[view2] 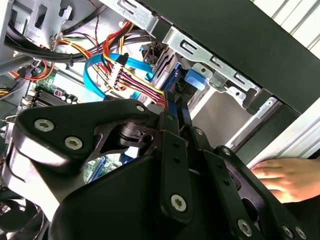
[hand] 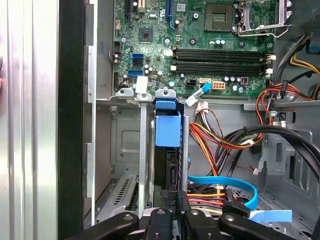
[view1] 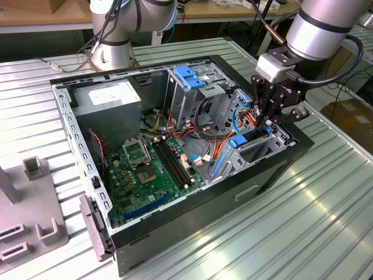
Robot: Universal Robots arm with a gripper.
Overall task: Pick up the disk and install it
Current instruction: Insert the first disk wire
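Note:
The disk (hand: 167, 131), a dark drive in a bright blue carrier, stands on edge in the narrow metal bay at the open computer case's corner on the exterior view's right. Its blue end tab (view1: 237, 142) shows at the bay's mouth. My gripper (view1: 265, 121) hangs directly over that bay, and in both wrist views its slim black fingers (hand: 173, 200) are shut on the disk's near edge. In the second wrist view the gripper (view2: 175, 102) reaches down to the blue carrier (view2: 194, 80) between the bay's metal rails.
Red, yellow and blue cables (hand: 220, 185) crowd the space beside the bay. The motherboard (view1: 151, 169) covers part of the case floor, and a tall drive cage with a blue latch (view1: 189, 76) stands behind. A person's hand (view2: 285, 177) rests on the table outside the case. Grey fixtures (view1: 29, 216) sit at the exterior view's left.

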